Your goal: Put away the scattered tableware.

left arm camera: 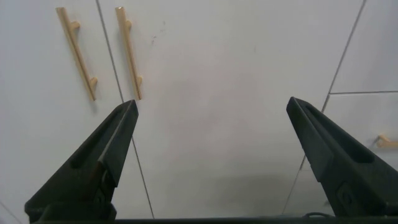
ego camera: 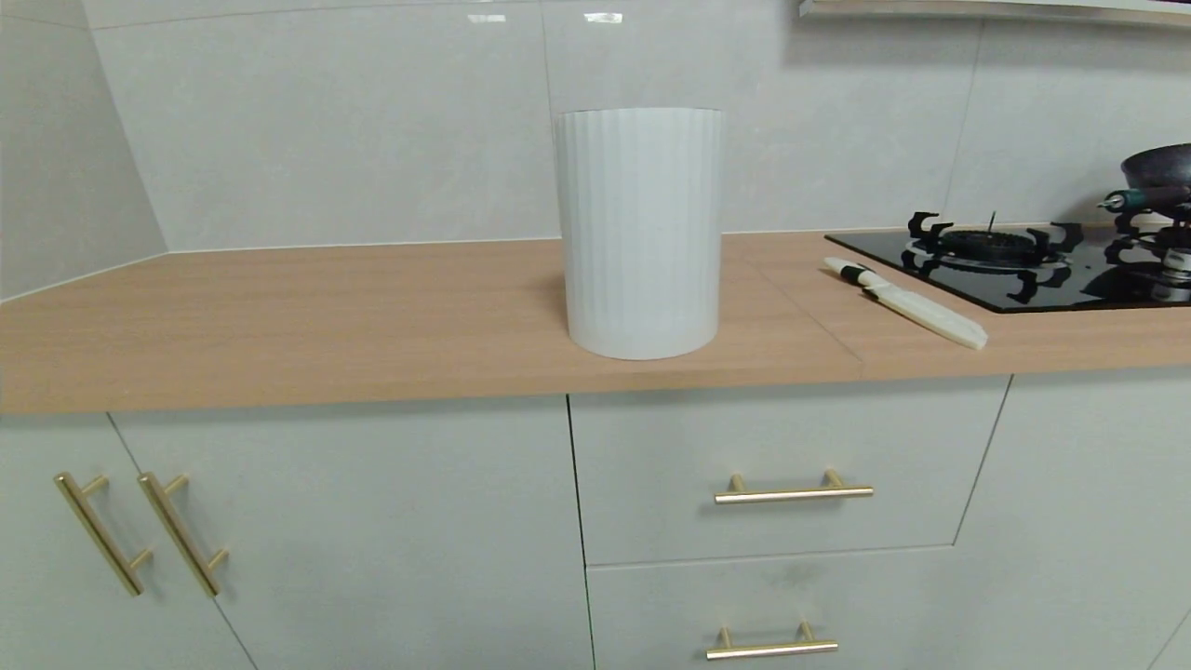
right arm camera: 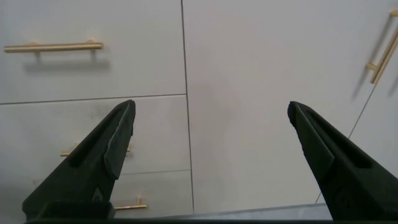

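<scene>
Left gripper (left arm camera: pixel 212 102) has its two dark fingers spread wide with nothing between them, and it faces pale cupboard doors (left arm camera: pixel 205 124) that carry a pair of gold handles (left arm camera: pixel 129 53). The right gripper (right arm camera: pixel 211 104) is spread just as wide and likewise holds nothing, and it faces the drawer fronts (right arm camera: pixel 93 74). The head view looks over the wooden worktop (ego camera: pixel 279 316), where the knife (ego camera: pixel 904 301) lies flat just beside the near left corner of the black hob (ego camera: pixel 1070 279). It is well apart from the tall white ribbed canister (ego camera: pixel 642 233) standing upright to its left. The knife's long axis runs on a slant: the end with the dark bands points toward the back wall and the canister's side, the pale broad end toward the worktop's front edge and the right. Whether that pale part is bare blade or a cover is hard to make out. The canister's inside is hidden behind its own wall. A dark pan (ego camera: pixel 1158 167) on the far burner is cut off at the right edge.
</scene>
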Available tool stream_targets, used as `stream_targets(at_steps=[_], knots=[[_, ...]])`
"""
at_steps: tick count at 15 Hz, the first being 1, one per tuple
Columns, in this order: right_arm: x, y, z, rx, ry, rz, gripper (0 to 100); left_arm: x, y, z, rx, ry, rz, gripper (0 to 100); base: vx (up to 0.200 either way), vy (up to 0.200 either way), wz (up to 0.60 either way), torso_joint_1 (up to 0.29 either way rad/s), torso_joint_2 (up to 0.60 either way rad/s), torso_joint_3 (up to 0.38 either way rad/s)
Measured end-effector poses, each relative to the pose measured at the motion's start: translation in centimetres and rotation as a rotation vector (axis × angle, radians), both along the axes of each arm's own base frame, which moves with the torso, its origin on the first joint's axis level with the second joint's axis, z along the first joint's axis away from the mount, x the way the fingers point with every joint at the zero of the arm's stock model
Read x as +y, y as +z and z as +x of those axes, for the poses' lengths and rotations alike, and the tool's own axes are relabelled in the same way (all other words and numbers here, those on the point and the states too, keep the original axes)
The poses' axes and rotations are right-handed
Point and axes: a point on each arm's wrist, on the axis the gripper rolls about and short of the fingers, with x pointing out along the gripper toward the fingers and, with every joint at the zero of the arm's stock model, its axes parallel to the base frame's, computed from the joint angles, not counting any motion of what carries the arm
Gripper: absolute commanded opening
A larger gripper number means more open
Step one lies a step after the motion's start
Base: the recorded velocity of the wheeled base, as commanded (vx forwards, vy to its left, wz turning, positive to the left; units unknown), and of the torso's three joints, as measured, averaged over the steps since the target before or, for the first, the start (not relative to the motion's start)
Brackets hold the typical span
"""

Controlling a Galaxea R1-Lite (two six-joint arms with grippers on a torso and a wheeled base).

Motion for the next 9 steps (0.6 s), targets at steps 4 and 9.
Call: stream_targets(at_steps=[4,9], knots=[[0.00,-0.01,0.00,0.000,0.000,0.000,100,0.00,-0.01,0.00,0.000,0.000,0.000,100,0.000,0.000,0.00,0.000,0.00,0.000],[0.00,-0.01,0.00,0.000,-0.001,0.000,100,0.00,-0.02,0.00,0.001,0.001,0.000,100,0.000,0.000,0.00,0.000,0.00,0.000]])
